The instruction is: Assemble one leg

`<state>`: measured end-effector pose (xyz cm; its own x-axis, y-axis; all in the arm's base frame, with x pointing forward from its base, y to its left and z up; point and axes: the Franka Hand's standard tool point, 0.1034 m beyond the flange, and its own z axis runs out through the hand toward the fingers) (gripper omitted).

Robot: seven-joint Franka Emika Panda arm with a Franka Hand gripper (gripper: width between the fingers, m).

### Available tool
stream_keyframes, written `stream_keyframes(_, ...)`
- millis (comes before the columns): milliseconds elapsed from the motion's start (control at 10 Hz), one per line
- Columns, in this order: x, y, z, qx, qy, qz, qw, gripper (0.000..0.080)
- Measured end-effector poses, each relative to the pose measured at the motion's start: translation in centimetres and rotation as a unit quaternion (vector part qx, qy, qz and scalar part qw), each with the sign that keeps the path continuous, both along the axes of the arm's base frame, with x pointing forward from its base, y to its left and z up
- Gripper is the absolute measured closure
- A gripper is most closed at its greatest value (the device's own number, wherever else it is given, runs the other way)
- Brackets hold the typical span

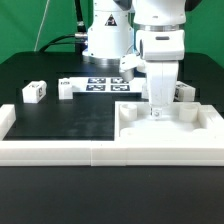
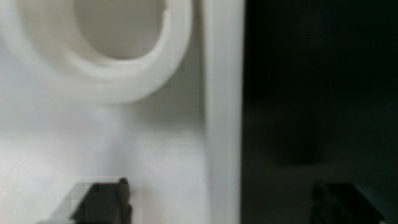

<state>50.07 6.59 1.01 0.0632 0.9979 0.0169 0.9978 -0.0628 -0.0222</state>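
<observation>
**Legible markings: none.**
No letters, numbers or brand names can be read in the exterior view or my wrist view. The only signs are black-and-white square tags [image 1: 97, 84]: several on the marker board [image 1: 110, 85], others on the small white pieces to its left and right; their patterns are too small to decode.

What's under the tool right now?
Under the tool lies the white panel. The wrist view shows its round recess and edge, with black table beside. In the exterior view, the tool hides the spot directly beneath it.
</observation>
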Motion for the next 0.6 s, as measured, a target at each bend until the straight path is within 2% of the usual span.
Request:
stream_keyframes(100,0.0,-0.01,0.0,0.0,0.0,0.0,1.0,0.0223)
stream_keyframes(200,0.0,-0.03,0.0,0.0,0.0,0.0,1.0,0.0165)
stream_keyframes(600,0.0,-0.07,-0.01,0.0,0.0,-0.001,1.0,0.0151)
